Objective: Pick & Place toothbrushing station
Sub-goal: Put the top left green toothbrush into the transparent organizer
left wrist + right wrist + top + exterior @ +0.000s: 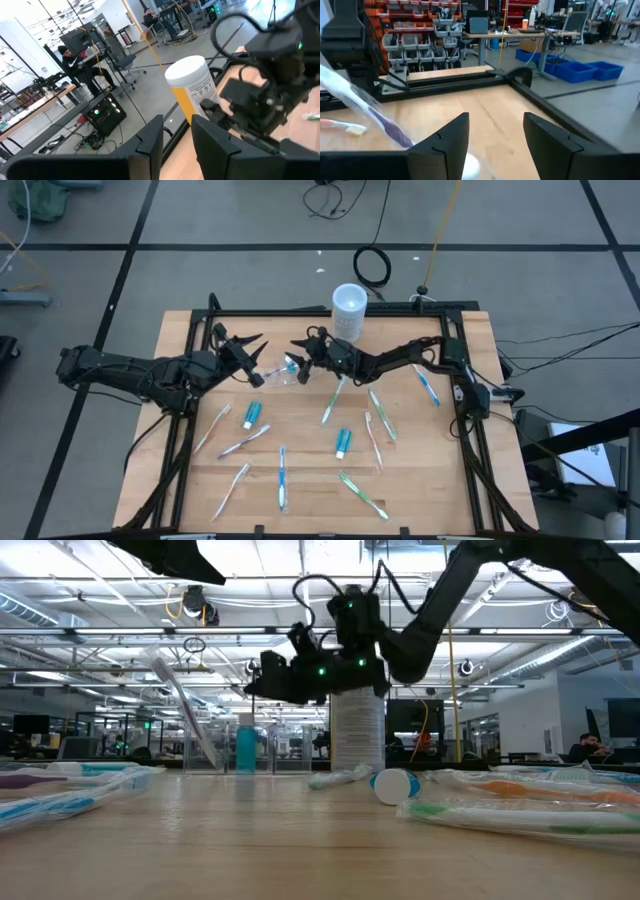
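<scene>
The clear toothbrushing station tray (278, 370) sits at the table's far middle, between my two grippers. In the low view the tray (185, 715) sits flat on the table. A wrapped purple toothbrush shows in the right wrist view (355, 100). My left gripper (248, 355) is just left of the tray, its fingers (150, 142) slightly apart with nothing seen between them. My right gripper (302, 360) is just right of it, open (495, 135) and well above the wood. My left gripper: it is well above the tray and does not touch it. My right gripper: its fingers are well above the tray and do not touch it.
A tall white cup (349, 308) stands at the far edge behind my right gripper. Several toothbrushes and two blue tubes (251, 415) (343, 442) lie scattered over the near half of the table. Black frame rails (470, 380) run along the table's sides.
</scene>
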Controlling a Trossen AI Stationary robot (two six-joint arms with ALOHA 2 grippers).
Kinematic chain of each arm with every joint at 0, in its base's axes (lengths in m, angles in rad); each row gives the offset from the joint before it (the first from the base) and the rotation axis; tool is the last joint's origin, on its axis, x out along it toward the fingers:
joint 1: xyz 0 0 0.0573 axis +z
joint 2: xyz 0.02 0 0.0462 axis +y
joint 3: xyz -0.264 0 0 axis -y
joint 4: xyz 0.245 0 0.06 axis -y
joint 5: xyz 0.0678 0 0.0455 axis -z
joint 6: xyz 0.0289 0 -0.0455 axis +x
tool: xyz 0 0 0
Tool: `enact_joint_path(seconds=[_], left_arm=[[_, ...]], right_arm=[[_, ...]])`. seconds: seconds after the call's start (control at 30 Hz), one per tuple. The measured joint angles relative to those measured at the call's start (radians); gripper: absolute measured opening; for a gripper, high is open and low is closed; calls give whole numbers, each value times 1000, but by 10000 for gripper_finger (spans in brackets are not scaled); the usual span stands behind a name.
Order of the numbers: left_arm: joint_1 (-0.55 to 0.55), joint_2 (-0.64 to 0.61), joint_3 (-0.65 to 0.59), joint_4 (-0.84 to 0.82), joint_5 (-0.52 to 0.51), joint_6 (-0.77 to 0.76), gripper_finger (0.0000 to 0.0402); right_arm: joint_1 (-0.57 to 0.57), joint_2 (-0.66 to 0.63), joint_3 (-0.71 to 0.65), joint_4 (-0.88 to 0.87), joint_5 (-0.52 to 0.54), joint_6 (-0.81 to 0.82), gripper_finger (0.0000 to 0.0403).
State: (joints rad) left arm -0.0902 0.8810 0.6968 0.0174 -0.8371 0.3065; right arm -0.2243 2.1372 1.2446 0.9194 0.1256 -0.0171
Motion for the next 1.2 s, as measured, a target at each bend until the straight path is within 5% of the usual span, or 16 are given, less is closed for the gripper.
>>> enact_joint_path(seconds=[0.47,0.9,1.2], left_arm=[[0,0,0,-45,12,-58,106],[0,0,0,-45,131,-86,106],[0,0,0,-44,131,-102,106]], right_arm=[[79,-284,-1,-731,3,40,183],[160,-382,-1,-1204,9,395,183],[168,-380,-152,-1168,149,701,183]])
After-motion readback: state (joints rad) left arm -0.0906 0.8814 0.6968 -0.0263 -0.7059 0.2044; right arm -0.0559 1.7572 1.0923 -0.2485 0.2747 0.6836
